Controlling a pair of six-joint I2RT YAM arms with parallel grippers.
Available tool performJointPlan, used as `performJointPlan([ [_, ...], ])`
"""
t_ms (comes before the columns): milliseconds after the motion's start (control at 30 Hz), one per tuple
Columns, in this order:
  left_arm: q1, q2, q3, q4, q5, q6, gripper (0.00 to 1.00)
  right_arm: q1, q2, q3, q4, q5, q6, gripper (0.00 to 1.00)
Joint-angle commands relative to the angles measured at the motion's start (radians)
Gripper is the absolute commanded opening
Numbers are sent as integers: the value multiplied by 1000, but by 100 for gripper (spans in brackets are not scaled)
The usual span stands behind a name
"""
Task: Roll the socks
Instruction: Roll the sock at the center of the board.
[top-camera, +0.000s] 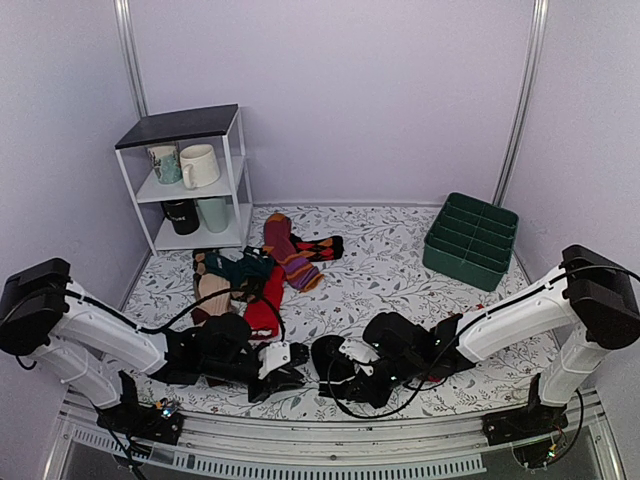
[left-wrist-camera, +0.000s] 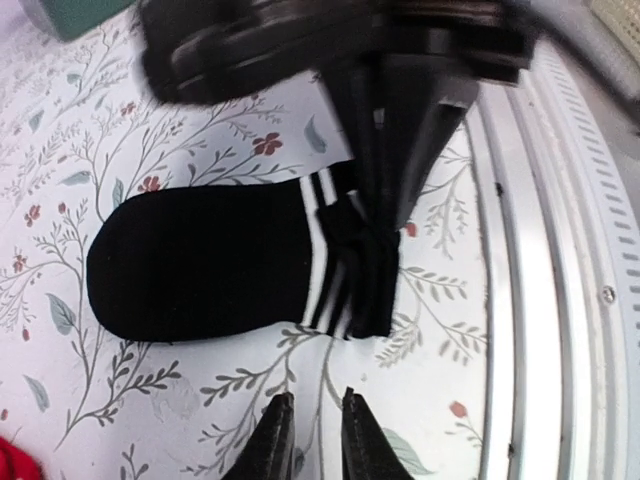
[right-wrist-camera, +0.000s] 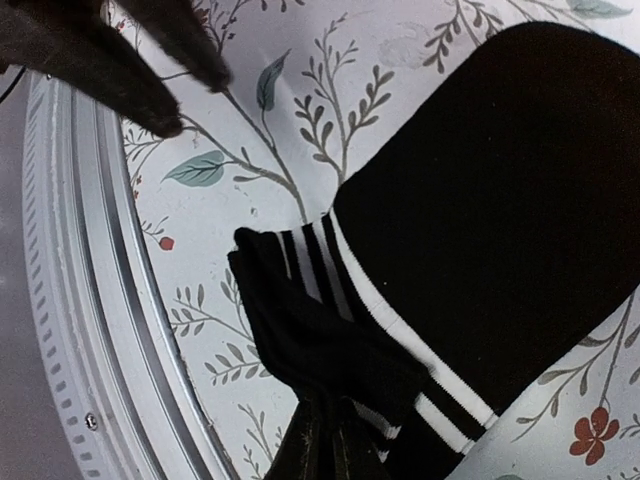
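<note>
The black socks (left-wrist-camera: 200, 265) lie flat on the flowered cloth, with the white-striped cuff (left-wrist-camera: 335, 270) toward the near rail. In the top view they show as a dark patch (top-camera: 326, 356) between the two grippers. My right gripper (right-wrist-camera: 335, 425) is shut on the folded cuff edge (right-wrist-camera: 300, 320) and lifts it slightly; its fingers (left-wrist-camera: 390, 150) come down onto the cuff in the left wrist view. My left gripper (left-wrist-camera: 312, 420) hovers just short of the cuff, its jaws a small gap apart with nothing between them. Its fingers (right-wrist-camera: 150, 75) show at the top left of the right wrist view.
A pile of other socks (top-camera: 235, 275), with a red sock (top-camera: 265, 312) and a purple-and-orange striped sock (top-camera: 290, 255), lies behind the left arm. A white shelf with mugs (top-camera: 195, 180) stands at the back left and a green bin (top-camera: 470, 240) at the back right. The metal rail (top-camera: 330, 445) runs close in front.
</note>
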Motion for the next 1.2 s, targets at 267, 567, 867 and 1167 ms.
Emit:
performJointPlan([
  [267,-164,-54,-65,186,-172,184,20,-124,181,144,-389,-254,163,7],
  [567,-175,105,29,246,-161,275,23,-183,211,151,-392,-365,212,8],
  [867,-188,177,65,264,-174,267,24,-204,232,157,-390,-402,220,8],
  [1167,-198,247,86,297,-263,281,31,-206,239,158,-391,-407,213,8],
])
